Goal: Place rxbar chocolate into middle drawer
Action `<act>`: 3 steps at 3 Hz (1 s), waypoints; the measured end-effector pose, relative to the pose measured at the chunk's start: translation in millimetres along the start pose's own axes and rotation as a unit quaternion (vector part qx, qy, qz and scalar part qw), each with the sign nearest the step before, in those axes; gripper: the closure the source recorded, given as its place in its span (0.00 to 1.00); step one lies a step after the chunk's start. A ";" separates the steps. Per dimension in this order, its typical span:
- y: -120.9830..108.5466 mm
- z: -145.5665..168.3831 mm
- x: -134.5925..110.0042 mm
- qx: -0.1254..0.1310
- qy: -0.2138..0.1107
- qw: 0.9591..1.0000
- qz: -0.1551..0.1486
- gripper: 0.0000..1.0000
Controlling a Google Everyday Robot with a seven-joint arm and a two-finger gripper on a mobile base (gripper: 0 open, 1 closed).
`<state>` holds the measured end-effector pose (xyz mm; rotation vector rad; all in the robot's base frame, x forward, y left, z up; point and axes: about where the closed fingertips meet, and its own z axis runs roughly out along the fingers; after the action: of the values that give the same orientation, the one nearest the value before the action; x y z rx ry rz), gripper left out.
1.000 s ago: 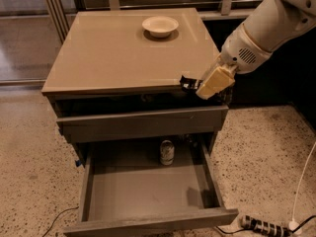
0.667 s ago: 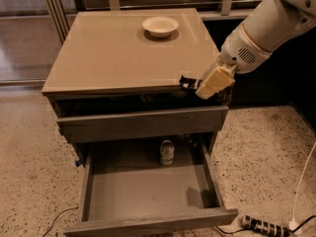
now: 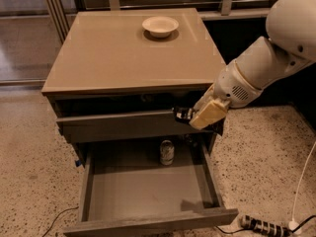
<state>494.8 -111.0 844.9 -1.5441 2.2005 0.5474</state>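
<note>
The rxbar chocolate [image 3: 181, 114], a small black bar, sticks out leftward from my gripper [image 3: 193, 116], which is shut on it. The gripper hangs at the right front of the grey cabinet, level with the front panel of the upper drawer [image 3: 118, 126]. Below it the middle drawer [image 3: 148, 223] is pulled far out as a long grey tray. The bar hovers above that drawer's back right part. My white arm [image 3: 261, 68] reaches in from the upper right.
A small can [image 3: 167, 152] stands upright at the back of the open drawer. A white bowl [image 3: 160, 26] sits on the cabinet top [image 3: 113, 58]. A power strip [image 3: 261, 226] and cables lie on the speckled floor at the lower right.
The gripper has come down with the bar, from the height of the cabinet's top edge to the level of the upper drawer's front. Nothing else has moved.
</note>
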 end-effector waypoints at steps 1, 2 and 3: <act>23.8 31.9 15.7 -0.017 -0.009 1.000 0.000 1.00; 44.2 77.7 28.4 -0.032 -0.019 0.999 -0.019 1.00; 51.0 105.8 32.5 -0.039 -0.021 0.998 -0.041 1.00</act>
<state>446.5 -65.0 743.0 -1.6384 2.0966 0.6408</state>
